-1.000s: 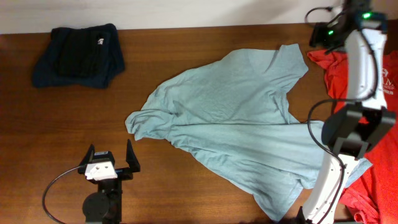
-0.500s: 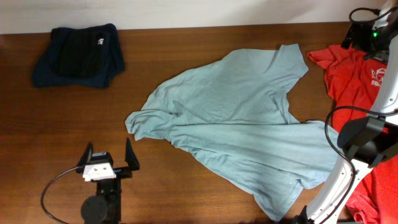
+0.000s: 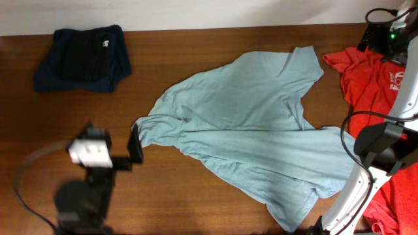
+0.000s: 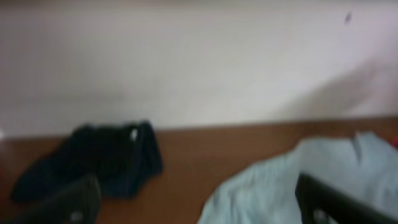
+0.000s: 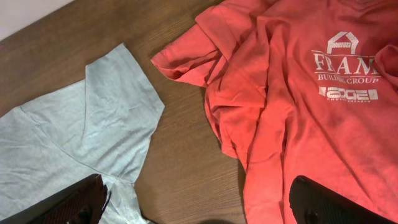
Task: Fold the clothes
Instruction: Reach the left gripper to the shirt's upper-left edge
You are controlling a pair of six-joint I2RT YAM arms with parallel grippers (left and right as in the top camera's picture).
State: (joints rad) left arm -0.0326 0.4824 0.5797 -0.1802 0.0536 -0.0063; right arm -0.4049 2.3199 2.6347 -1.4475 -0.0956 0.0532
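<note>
A dark brown wooden worktop (image 3: 196, 196) with streaked grain fills most of the overhead frame. Along the top edge runs a plain pale wall (image 3: 196, 13), meeting the worktop's far edge.

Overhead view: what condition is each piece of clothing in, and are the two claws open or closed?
Light blue shirt: spread out, wrinkled, unfolded.
Red shirt: crumpled, unfolded, print facing up.
Dark clothes: folded, in a pile.
Left gripper: open, empty.
Right gripper: open, empty.
</note>
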